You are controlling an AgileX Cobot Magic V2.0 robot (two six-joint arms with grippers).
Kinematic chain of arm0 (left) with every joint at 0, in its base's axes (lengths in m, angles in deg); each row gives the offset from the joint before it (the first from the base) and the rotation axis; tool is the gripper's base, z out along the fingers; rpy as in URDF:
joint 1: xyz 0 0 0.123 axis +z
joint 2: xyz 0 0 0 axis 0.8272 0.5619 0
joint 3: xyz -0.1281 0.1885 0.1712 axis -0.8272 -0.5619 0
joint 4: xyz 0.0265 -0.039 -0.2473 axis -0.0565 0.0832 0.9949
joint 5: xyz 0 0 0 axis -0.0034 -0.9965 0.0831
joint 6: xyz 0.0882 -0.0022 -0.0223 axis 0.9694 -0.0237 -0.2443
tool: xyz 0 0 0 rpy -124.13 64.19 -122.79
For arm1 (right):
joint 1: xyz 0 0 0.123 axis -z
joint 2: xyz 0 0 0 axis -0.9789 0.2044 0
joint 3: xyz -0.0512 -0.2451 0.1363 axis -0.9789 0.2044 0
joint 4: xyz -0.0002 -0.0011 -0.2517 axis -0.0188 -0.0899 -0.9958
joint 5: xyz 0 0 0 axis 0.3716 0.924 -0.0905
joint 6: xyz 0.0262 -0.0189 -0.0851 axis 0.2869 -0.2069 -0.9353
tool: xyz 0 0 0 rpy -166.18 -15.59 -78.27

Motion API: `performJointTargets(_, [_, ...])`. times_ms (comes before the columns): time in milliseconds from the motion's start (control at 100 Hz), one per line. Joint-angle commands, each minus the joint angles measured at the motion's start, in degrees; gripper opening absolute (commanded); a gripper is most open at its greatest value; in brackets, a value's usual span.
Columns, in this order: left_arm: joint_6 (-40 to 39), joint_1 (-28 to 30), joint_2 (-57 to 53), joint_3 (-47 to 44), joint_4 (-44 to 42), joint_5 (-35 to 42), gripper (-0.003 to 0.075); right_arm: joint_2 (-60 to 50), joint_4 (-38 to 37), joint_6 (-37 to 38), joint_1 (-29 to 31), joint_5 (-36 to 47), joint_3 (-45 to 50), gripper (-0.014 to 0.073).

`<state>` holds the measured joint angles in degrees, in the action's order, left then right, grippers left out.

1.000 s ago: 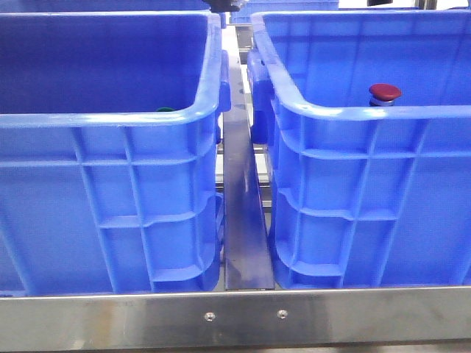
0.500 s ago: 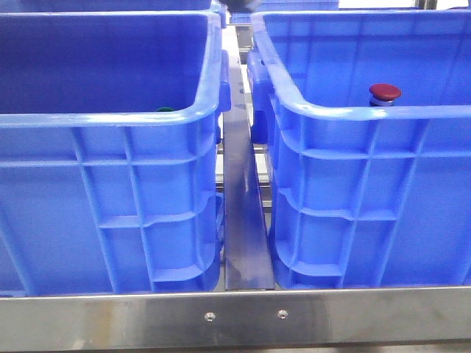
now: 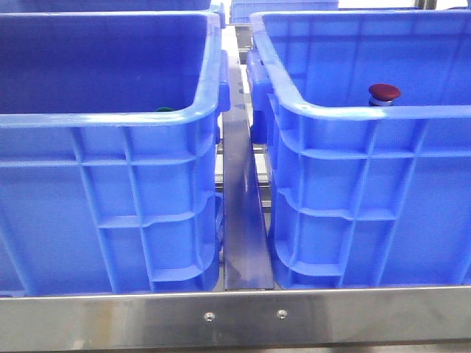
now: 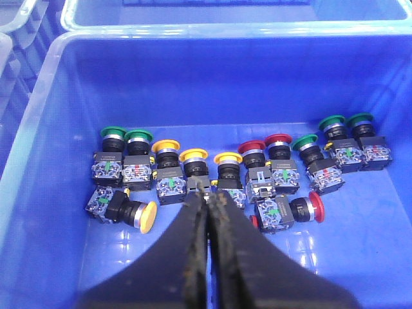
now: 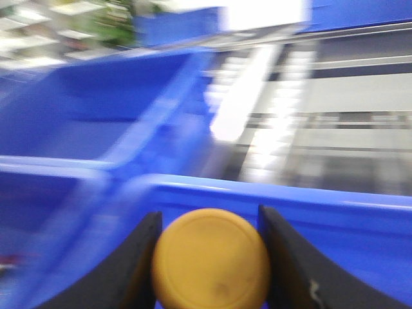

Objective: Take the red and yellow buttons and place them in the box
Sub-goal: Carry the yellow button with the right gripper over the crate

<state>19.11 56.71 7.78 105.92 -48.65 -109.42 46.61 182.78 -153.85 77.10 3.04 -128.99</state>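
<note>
Right hand (image 5: 209,257) grips a yellow button (image 5: 210,260) between its 2 fingers, cap facing the wrist camera. Right wrist view is motion-blurred; a blue crate rim sits just past the button, which crate cannot be told. Neither hand shows in the front view.

Left hand (image 4: 207,205) is closed and empty, fingers pressed together, hanging above the left crate (image 3: 110,118) over a row of push buttons: green, yellow and red ones, each with a contact block. Nearest its tips is a yellow one (image 4: 192,162).

A red button (image 3: 384,92) already sits in the right crate (image 3: 368,114) (only its cap shows over the near rim), so that reads as the box.

Step in hand, judged: carrying the yellow button to the box. Next move calls for getting the right hand well inside the rim, then letting go. Left hand would need to spread its fingers before any new pick.
</note>
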Motion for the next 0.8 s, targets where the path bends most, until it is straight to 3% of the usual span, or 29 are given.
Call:
performJointTargets(0, [-0.14,0.05,-0.04,1.58,0.68,3.60,-0.0019,-0.37,7.33,-5.31,0.40,5.50,-1.74,0.0121])
performJointTargets(290, [-0.14,0.05,-0.04,1.58,0.68,3.60,-0.0019,8.46,7.33,-9.56,2.83,10.48,-1.74,0.0121])
performJointTargets(550, [-0.14,0.05,-0.04,1.58,0.68,3.60,-0.0019,17.57,8.01,-9.56,13.74,-5.06,-2.44,0.0121])
performJointTargets(790, [-0.14,0.05,-0.04,1.58,0.79,3.60,-0.0019,23.61,8.01,-12.32,15.36,-7.64,-5.41,0.0121])
